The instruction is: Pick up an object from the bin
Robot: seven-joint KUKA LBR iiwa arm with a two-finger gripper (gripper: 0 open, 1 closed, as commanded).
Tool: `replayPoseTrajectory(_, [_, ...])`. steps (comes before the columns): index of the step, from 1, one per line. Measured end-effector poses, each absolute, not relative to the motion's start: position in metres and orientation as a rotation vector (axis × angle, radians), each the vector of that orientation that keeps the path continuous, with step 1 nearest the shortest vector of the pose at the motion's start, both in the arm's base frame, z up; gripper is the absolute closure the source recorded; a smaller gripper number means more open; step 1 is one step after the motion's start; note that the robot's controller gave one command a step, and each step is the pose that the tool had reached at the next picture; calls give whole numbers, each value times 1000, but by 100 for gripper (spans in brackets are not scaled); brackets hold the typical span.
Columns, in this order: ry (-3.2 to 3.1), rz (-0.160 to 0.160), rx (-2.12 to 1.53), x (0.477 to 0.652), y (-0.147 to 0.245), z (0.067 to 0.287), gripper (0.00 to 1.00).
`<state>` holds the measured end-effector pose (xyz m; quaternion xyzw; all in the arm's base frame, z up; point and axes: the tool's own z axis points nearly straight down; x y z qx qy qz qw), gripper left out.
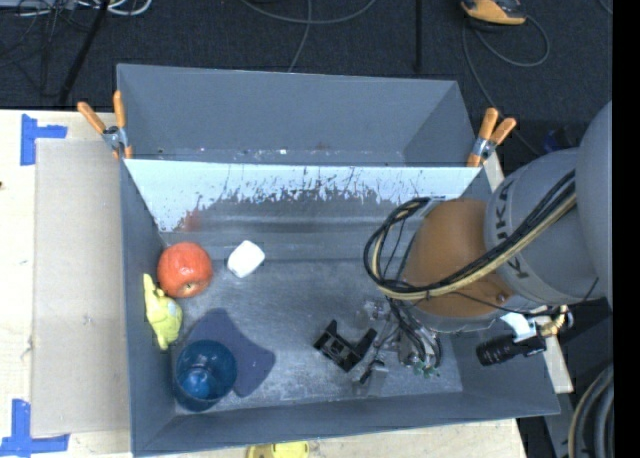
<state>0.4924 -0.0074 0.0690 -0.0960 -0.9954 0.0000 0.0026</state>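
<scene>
Nearest, in the bin's left front corner, a blue cup sits on a dark cloth that lies flat on the floor. To their right the gripper is low over bare floor, reaching in from the arm on the right. Its black fingers look slightly parted, with nothing between them. No thing is taken yet, and the cloth's edge is the closest candidate, near but apart.

Further back, a yellow toy rests against the left wall, probably settled there on its own. Its long axis runs front to back along that wall. A red apple touches its far end. A white block lies just beside the apple, one corner turned toward the back wall. Everything loose lies left, so I judge the gripper must shift left.
</scene>
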Motion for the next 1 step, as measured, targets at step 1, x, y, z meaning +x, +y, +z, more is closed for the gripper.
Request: replayPoseTrajectory(1, [-3110,0,-436,485,7,69,100])
